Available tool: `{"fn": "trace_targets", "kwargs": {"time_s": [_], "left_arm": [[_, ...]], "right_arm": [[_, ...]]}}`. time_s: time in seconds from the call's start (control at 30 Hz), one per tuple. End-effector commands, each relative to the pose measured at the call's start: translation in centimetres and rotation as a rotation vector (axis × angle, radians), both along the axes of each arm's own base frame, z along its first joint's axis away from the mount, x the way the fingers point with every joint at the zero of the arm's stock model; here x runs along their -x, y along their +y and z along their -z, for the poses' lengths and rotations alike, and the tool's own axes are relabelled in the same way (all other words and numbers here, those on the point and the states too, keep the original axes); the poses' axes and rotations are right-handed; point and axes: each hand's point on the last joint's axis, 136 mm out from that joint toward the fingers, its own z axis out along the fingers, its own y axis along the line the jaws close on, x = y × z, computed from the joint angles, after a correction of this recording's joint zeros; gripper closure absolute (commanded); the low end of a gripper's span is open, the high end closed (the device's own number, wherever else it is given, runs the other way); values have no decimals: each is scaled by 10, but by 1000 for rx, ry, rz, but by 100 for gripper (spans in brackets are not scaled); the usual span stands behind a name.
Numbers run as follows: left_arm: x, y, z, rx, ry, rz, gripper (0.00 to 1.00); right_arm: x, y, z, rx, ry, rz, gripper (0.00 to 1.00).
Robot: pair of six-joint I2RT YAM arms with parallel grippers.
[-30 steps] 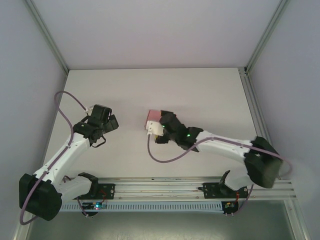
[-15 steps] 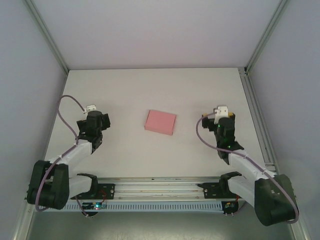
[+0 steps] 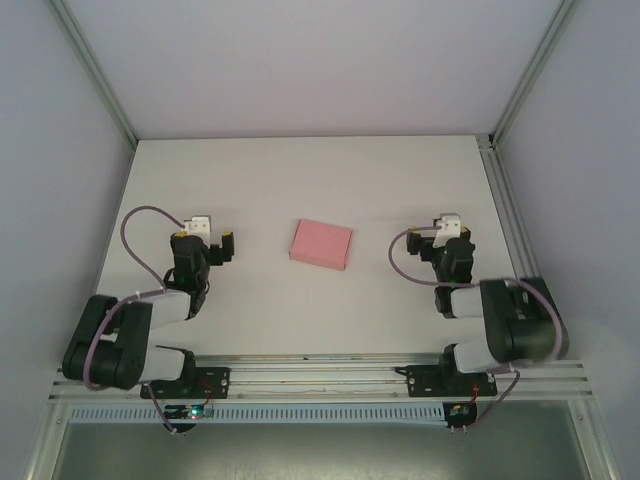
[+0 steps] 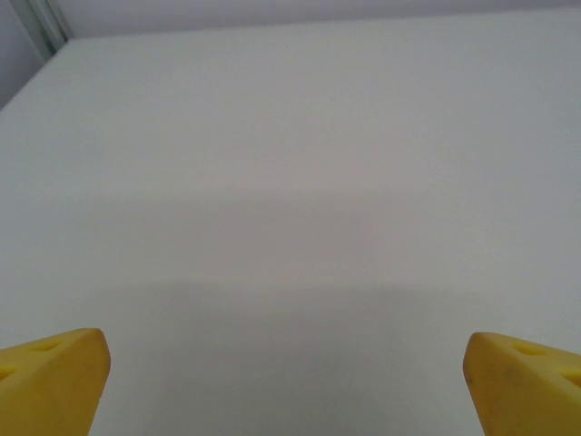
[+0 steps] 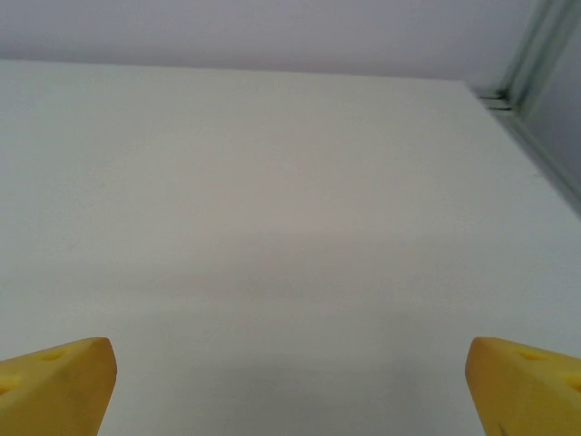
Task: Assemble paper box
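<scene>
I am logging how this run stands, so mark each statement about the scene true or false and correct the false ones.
1. The paper box lies on the table between the two arms. True.
2. The right gripper is shut on the paper box. False: it is open, holds nothing and stands apart from the box.
3. The left gripper is open. True.
4. The paper box is a flat sheet with its flaps spread out. False: it looks like a closed shallow rectangular box.
</scene>
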Motion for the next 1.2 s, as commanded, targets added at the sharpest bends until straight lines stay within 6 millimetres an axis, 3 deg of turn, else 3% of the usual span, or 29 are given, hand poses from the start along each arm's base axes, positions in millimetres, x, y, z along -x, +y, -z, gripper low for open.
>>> {"fn": "trace_targets", "kwargs": {"time_s": [0.0,0.03,0.1,0.13,0.2,0.3,1.17], "left_arm": [[-18,14,-6,10,-143,-23,0],[-24,17,-11,1,-186,-41,0],[-22,24,2,60,-34,-54,0],[-31,32,3,93,-55,-76,0],[-33,16,4,93,-16,22,0],[-38,13,4,83,-17,40,0],[-37,13,6,83,5,37,0]], "right_arm": [[-14,13,-22,-30,-54,-108,2],[-19,12,-26,-29,-60,-102,2],[-21,6,-29,-66,-107,-77,2],[-22,2,-26,-58,-71,-59,2],[-23,2,-25,-33,-60,-34,2],[-23,-1,-25,-35,-69,-12,2],[-23,-1,-25,-31,-62,-13,2]]}}
